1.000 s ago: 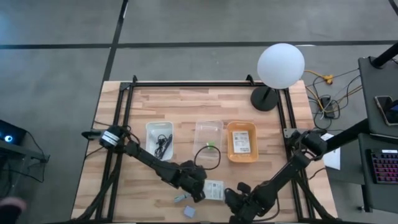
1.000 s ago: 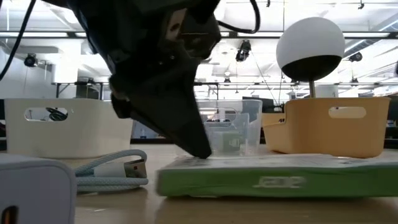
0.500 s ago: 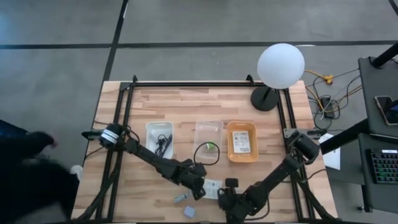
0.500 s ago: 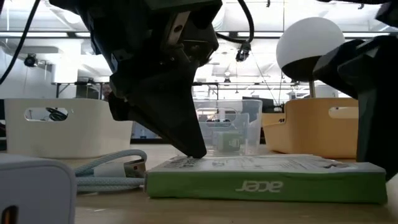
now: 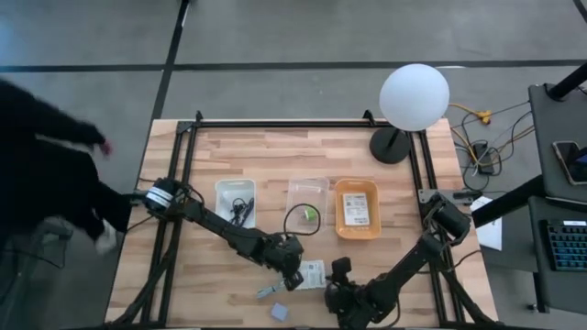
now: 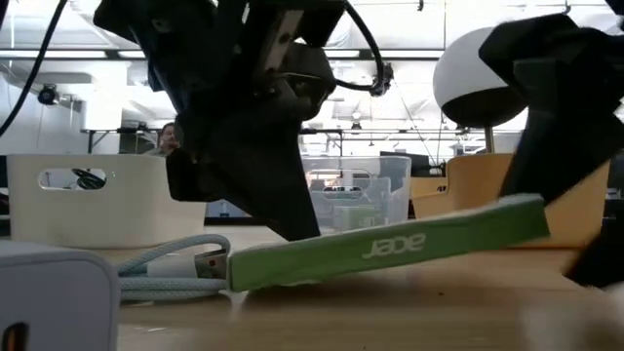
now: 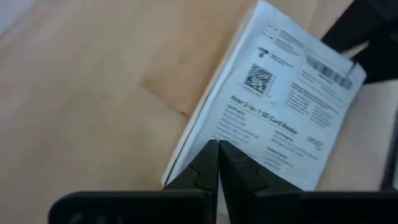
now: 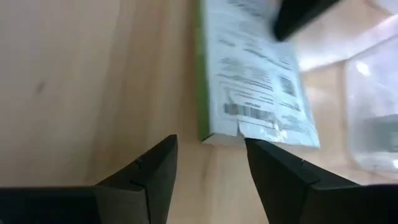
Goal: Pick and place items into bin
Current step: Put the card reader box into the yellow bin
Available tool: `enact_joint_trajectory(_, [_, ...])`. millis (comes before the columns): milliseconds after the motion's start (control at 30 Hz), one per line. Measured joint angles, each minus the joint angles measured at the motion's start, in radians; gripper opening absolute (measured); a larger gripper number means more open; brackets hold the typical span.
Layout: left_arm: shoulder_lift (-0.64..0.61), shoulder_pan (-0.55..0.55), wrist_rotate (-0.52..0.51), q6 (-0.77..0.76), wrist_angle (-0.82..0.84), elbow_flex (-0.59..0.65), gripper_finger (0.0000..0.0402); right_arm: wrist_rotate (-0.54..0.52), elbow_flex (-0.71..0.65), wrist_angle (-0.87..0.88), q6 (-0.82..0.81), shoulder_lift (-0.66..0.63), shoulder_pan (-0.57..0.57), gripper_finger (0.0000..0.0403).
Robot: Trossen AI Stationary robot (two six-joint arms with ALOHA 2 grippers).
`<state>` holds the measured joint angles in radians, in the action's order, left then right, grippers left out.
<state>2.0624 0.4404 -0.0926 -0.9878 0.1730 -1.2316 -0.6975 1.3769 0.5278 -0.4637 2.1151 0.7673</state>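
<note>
The box (image 5: 315,274), a flat white-and-green card-reader pack, is lying on the table (image 5: 275,156) in front of the clear bin (image 5: 307,197), and both grippers are working on it from opposite ends. The left gripper (image 5: 292,275) is sitting at the box's left edge, its two fingers pressed together with their tips resting on the printed face, as the left wrist view shows; it is pinning that end down rather than grasping it. The right gripper (image 5: 341,286) is lying just right of the box, partly open, with the box's near short edge straight ahead between its fingers (image 8: 146,177) and not yet between the pads.

In the low view the box (image 6: 390,249) is tilting: the end under the left gripper is staying on the wood while the other end is rising toward the right arm. The box's long axis is running roughly from one gripper to the other, so the raised end is pointing at the right gripper, which appears the better placed to take it.

Both arms are reaching low, wrists close to the table. The white bin (image 5: 235,203) and orange bin (image 5: 356,209) are flanking the clear bin; a blue cable (image 6: 175,265) is lying left of the box.
</note>
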Motion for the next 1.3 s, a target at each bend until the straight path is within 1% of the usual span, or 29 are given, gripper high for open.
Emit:
enact_joint_trajectory(167, [-0.003, 0.006, 0.093, -0.010, -0.040, -0.013, 0.0001, -0.095, 0.004, 0.008, 0.001, 0.000, -0.008, 0.0185])
enact_joint_trajectory(267, [-0.003, 0.010, 0.129, -0.009, -0.107, -0.035, 0.0001, -0.201, 0.019, -0.010, 0.012, 0.000, -0.012, 0.0185])
enact_joint_trajectory(367, [-0.002, 0.008, 0.137, -0.009, -0.132, -0.037, 0.0001, -0.224, 0.040, 0.004, 0.044, -0.003, -0.018, 0.0185])
enact_joint_trajectory(467, [0.004, 0.005, 0.115, -0.009, -0.138, -0.037, 0.0001, -0.214, 0.080, -0.026, 0.082, -0.005, -0.018, 0.0185])
enact_joint_trajectory(600, [0.003, 0.003, 0.110, -0.005, -0.137, -0.036, 0.0001, -0.198, 0.120, -0.011, 0.153, -0.005, -0.016, 0.0185])
enact_joint_trajectory(667, [0.003, 0.004, 0.109, -0.005, -0.139, -0.037, 0.0001, -0.172, 0.137, -0.016, 0.169, -0.006, -0.013, 0.0185])
enact_joint_trajectory(900, [0.002, 0.004, 0.098, -0.005, -0.137, -0.044, 0.0001, -0.016, 0.157, -0.006, 0.187, -0.006, -0.009, 0.0185])
enact_joint_trajectory(1033, [-0.023, 0.006, 0.063, 0.001, -0.127, -0.042, 0.0001, 0.111, 0.185, 0.051, 0.152, -0.006, -0.007, 0.0178])
enact_joint_trajectory(1100, [-0.049, 0.006, 0.021, 0.010, -0.119, -0.039, 0.0001, 0.158, 0.208, 0.096, 0.097, -0.007, -0.007, 0.0162])
enact_joint_trajectory(1167, [-0.088, 0.010, -0.032, 0.032, -0.121, -0.037, 0.0001, 0.183, 0.229, 0.134, 0.038, -0.008, -0.004, 0.0134])
enact_joint_trajectory(1300, [-0.169, 0.018, -0.142, 0.094, -0.112, -0.037, 0.0001, 0.232, 0.257, 0.165, -0.043, -0.008, -0.001, 0.0056])
